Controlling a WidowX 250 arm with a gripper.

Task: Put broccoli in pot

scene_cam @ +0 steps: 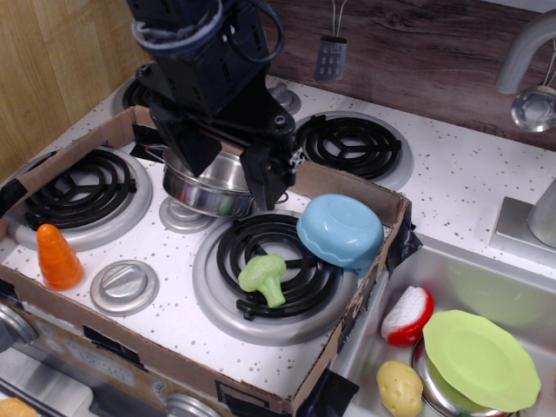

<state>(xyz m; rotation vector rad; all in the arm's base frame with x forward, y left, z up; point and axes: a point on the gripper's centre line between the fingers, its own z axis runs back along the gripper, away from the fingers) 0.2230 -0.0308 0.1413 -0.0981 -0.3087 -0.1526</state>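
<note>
My pincer hangs spread and empty above the pot. The broccoli lies nearer the camera, right of it, on the front burner, stalk pointing forward-right.

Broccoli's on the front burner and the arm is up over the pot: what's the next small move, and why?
Probably swing the gripper forward and down over the broccoli. It hangs over the pot, holding nothing visible, while the broccoli lies free on the front burner coil beside the blue bowl.
</note>
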